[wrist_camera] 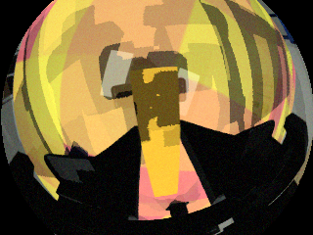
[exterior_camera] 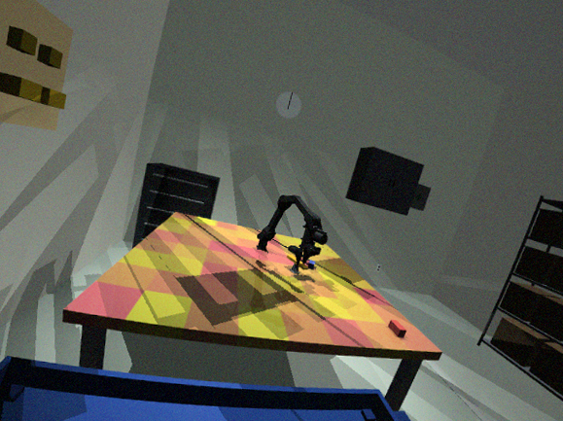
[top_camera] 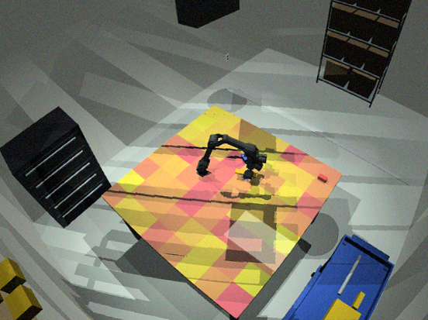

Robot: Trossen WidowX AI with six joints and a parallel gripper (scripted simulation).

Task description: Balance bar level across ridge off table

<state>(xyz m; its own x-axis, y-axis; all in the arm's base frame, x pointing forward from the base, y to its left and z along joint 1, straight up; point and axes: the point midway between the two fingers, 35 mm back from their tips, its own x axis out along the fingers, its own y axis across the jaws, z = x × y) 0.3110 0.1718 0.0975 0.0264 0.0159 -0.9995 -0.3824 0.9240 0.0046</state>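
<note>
A yellow bar (top_camera: 239, 172) (wrist_camera: 165, 166) lies across a small pale ridge (top_camera: 245, 179) (wrist_camera: 116, 73), whose pale faces show on both sides of the bar in the wrist view. My gripper (top_camera: 247, 174) (exterior_camera: 296, 266) (wrist_camera: 158, 127) is low over the table around the middle of the bar. Its fingers stand on either side of the bar, parted very slightly wider than it, with a thin gap on the right. The bar looks about level. The contact under the bar and its clearance from the table are hidden or too small to tell.
A small blue object (top_camera: 243, 156) (exterior_camera: 310, 264) stands close behind the gripper. A red block (top_camera: 322, 177) (exterior_camera: 396, 328) lies near a table corner, away from the arm. Shadows cross the patterned table (top_camera: 193, 268) (exterior_camera: 113, 301).
</note>
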